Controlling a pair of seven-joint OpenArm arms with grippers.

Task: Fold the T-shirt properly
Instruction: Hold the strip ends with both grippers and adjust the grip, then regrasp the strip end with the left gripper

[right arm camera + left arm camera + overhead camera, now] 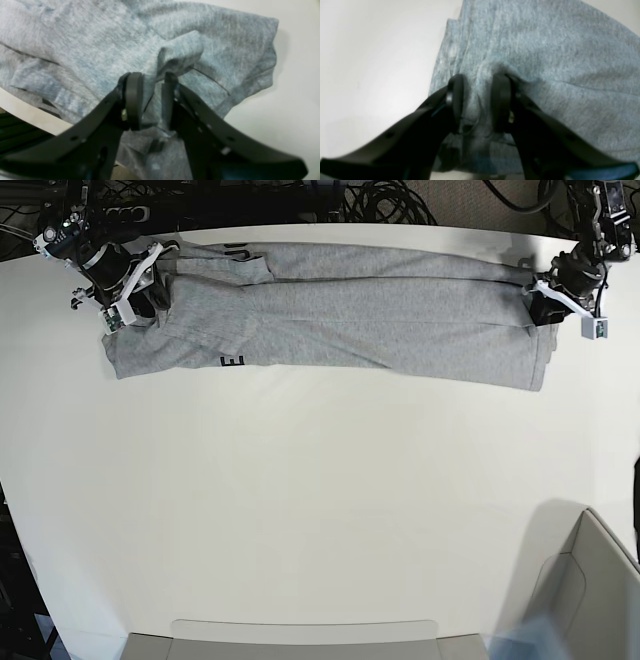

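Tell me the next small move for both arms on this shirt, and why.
Probably close the left gripper on the cloth at its end and keep the right gripper nearly still at the other. The T-shirt lies as a long band along the far edge, and the left gripper and the right gripper each have cloth bunched between their fingers at opposite ends.

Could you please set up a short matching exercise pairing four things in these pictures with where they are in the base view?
Things:
1. T-shirt
2. left gripper
3. right gripper
4. table

Places in the base view:
A. at the garment's left end
B. lying stretched across the far part of the tabletop
C. at the garment's right end
D. white surface under everything

Pairs: 1-B, 2-C, 3-A, 4-D
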